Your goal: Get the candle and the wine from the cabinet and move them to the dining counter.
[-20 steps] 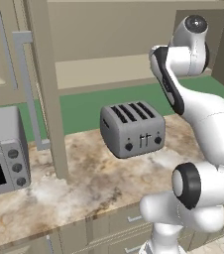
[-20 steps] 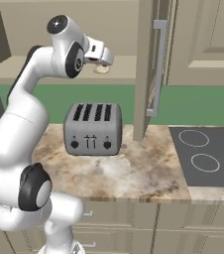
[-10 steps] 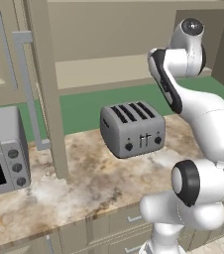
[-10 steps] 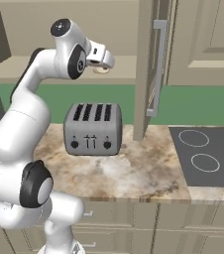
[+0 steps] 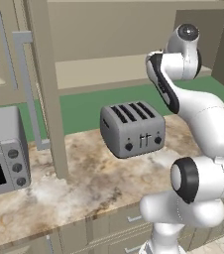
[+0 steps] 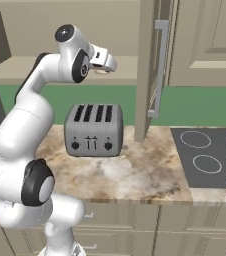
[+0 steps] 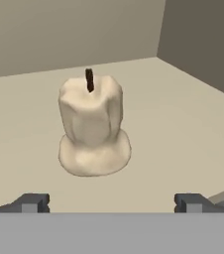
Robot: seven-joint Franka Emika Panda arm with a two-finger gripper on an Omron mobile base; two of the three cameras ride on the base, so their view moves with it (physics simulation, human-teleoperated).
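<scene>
A cream candle (image 7: 91, 126) with a dark wick stands upright on the plain beige shelf (image 7: 183, 124) of the open cabinet (image 6: 15, 70). It sits just ahead of my gripper (image 7: 110, 203) and a little left of its midline. The gripper is open, its two dark fingertips (image 7: 32, 202) spread wide with nothing between them. In the right base view my hand (image 6: 106, 62) reaches in over the shelf above the toaster. The wine and the dining counter are out of view.
A grey toaster (image 5: 132, 129) stands on the marbled worktop (image 5: 84, 188) below the shelf. A silver toaster oven (image 5: 2, 151) is at the left. The open cabinet door (image 6: 152, 75) with its bar handle hangs right of my hand. A dark cooktop (image 6: 210, 155) lies at the far right.
My hand has moved slightly forward and down toward the shelf. The gripper has stayed open.
</scene>
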